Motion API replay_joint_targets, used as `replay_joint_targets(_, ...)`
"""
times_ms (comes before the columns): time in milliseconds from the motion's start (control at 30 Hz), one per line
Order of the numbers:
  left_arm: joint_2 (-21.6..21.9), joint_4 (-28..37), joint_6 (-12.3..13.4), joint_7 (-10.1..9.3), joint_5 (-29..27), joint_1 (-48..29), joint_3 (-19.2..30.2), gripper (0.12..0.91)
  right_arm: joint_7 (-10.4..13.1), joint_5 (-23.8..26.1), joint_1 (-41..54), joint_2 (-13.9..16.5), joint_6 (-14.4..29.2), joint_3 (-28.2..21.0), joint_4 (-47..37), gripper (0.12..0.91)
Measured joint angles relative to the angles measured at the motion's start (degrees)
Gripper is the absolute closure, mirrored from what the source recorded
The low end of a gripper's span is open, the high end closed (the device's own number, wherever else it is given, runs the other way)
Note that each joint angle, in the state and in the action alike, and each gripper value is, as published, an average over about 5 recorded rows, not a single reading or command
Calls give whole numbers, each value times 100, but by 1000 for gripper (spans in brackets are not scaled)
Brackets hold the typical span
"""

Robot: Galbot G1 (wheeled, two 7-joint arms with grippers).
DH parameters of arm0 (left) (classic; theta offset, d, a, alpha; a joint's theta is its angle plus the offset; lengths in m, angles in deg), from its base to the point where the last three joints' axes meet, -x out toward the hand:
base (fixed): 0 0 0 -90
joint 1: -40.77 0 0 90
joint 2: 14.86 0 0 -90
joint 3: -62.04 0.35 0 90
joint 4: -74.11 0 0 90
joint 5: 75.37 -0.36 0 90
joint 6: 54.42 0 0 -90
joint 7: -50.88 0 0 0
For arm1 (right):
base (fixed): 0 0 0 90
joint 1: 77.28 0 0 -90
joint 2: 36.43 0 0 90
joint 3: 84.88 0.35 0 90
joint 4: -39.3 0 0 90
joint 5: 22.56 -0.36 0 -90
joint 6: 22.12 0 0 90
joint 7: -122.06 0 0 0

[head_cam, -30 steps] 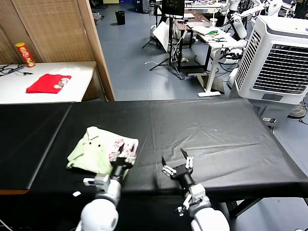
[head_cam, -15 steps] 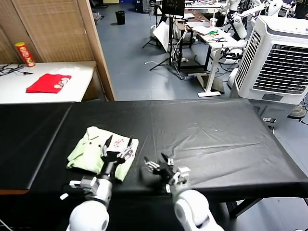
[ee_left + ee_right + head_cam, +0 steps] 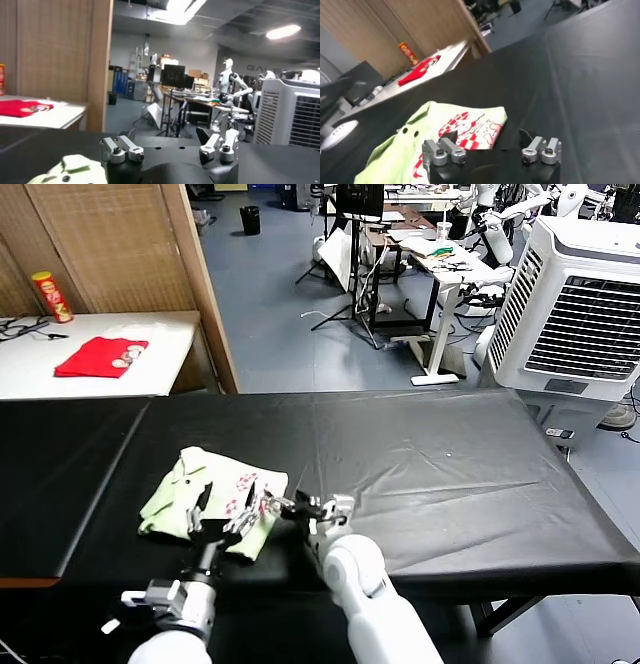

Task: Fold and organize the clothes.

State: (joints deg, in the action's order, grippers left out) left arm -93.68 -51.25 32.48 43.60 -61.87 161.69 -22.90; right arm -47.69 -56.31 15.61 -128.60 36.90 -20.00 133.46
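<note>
left hand released | right hand released | t-shirt pale green, folded, wrinkly

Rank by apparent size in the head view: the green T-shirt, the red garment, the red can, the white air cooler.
1. white air cooler
2. green T-shirt
3. red garment, though it lies farther off, so its true size against the T-shirt is unsure
4. red can

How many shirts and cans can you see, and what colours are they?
Pale light-green folded T-shirt on the black table: 1
Bright red garment on the white side table: 1
Red and yellow can: 1
Total: 3
</note>
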Motion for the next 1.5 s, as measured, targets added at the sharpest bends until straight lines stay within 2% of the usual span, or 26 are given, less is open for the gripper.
replay_joint_targets(100,-15,-27,29,-8,2,79,-46,232,-112,82,54,0,64,1,-128,368)
replay_joint_targets(333,-51,-60,101,-13,2,207,-101,232,-509,319,301,0,170,17,-418,765)
replay_joint_targets(433,-64,-79,130,-13,4,262,-143,232,-746,487,469,0,274,26,-573,881)
replay_joint_targets(567,-63,-88,158,-14,7,334,-215,232,-1260,1118,722,130,681,22,-832,903)
replay_joint_targets(667,-53,-65,136,-28,6,378,-262,232,-1716,1969,947,388,1231,30,-1117,903)
replay_joint_targets(767,-38,-21,134,-87,26,418,-286,232,-2111,3009,1087,676,1901,39,-1345,877)
replay_joint_targets(833,-20,20,195,-131,66,443,-306,232,-2292,3657,1091,886,2375,71,-1398,805)
replay_joint_targets(933,19,95,345,-132,112,476,-364,232,-2426,4382,960,1207,3023,152,-1287,665)
replay_joint_targets(1033,73,194,490,-71,97,512,-424,232,-2406,4841,639,1530,3654,280,-967,515)
replay_joint_targets(1133,136,265,500,1,71,574,-464,232,-2231,4928,92,1833,4074,485,-484,352)
replay_joint_targets(1233,209,252,411,-68,55,704,-464,232,-1925,4761,-638,2013,4119,755,162,256)
replay_joint_targets(1333,326,148,309,-202,4,916,-445,232,-1524,4448,-1483,2066,3933,1061,907,235)
replay_joint_targets(1500,583,-126,208,-239,-44,1388,-421,232,-822,3695,-3022,1996,3344,1585,2050,227)
